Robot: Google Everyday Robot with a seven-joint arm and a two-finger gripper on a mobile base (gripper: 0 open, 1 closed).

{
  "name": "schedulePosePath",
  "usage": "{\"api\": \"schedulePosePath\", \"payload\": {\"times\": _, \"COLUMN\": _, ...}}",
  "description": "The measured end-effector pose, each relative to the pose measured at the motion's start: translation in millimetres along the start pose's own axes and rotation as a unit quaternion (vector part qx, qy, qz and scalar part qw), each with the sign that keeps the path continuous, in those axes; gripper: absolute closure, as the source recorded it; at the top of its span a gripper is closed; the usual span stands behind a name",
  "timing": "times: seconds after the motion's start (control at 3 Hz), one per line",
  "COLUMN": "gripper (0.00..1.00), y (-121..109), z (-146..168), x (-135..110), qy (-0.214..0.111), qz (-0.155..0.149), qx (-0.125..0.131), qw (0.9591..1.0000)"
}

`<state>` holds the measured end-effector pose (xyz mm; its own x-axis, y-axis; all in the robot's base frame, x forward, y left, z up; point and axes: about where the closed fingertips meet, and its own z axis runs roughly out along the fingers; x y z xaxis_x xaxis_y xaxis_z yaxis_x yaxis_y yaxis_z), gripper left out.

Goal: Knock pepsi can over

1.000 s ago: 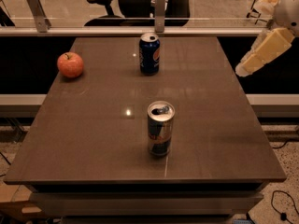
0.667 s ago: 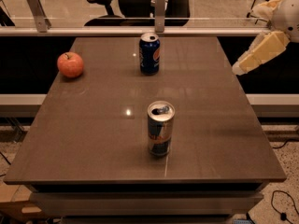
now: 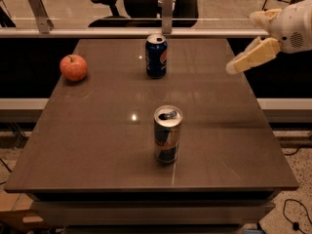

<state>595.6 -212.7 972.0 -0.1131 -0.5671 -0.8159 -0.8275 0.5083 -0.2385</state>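
Observation:
The pepsi can (image 3: 156, 56), dark blue with a round red-white-blue logo and a silver top, stands upright at the far middle of the brown table (image 3: 97, 145). My gripper (image 3: 241, 44) hangs at the right, above the table's far right edge. It is to the right of the pepsi can, about level with it and well apart from it. Its two cream fingers (image 3: 253, 56) stand apart and hold nothing.
A taller silver-and-blue can (image 3: 167, 134) stands upright near the middle front of the table. A red apple (image 3: 73, 67) lies at the far left. A metal rail (image 3: 122, 32) with posts runs behind the table, with office chairs beyond it.
My gripper has moved to the left, in over the table's right edge and closer to the pepsi can. The cans and the apple have not moved.

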Motion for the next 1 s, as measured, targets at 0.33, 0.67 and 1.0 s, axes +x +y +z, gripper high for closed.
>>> {"api": "schedulePosePath", "payload": {"times": 0.33, "gripper": 0.00, "y": -2.9, "z": 20.5, "x": -2.6, "qy": -0.035, "qz": 0.011, "qx": -0.013, "qw": 0.9992}}
{"api": "schedulePosePath", "payload": {"times": 0.67, "gripper": 0.00, "y": -1.0, "z": 42.1, "x": -6.5, "qy": -0.053, "qz": 0.017, "qx": -0.033, "qw": 0.9979}}
{"api": "schedulePosePath", "payload": {"times": 1.0, "gripper": 0.00, "y": -1.0, "z": 42.2, "x": -6.5, "qy": -0.053, "qz": 0.017, "qx": -0.033, "qw": 0.9979}}
